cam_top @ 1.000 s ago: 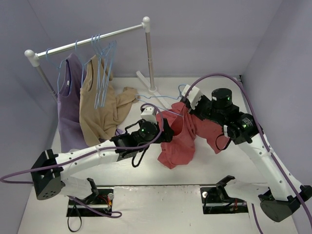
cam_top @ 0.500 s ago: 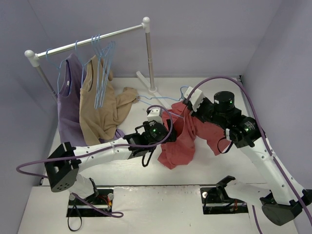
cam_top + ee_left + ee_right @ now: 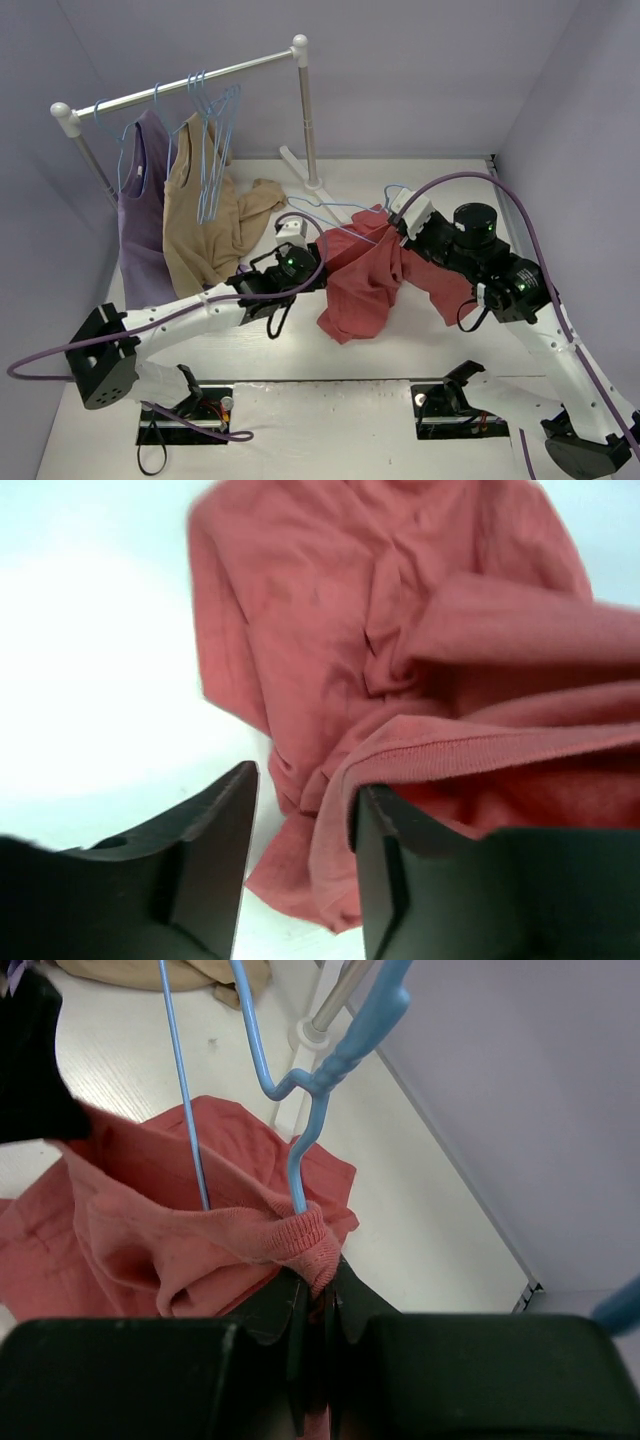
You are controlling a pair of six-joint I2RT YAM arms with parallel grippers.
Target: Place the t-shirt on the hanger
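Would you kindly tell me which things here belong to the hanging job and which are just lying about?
Job: t-shirt, hanger, left tool, right tool.
Lying about: tan garment, purple top, spare hangers, rail.

Lower wire of the hanger (image 3: 296, 1165) mostly in view, only its right end inside the t-shirt (image 3: 140, 1230) folds

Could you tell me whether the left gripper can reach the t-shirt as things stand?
Probably yes: the left gripper is open, with a fold of the t-shirt lying between its jaws and nothing else in the way.
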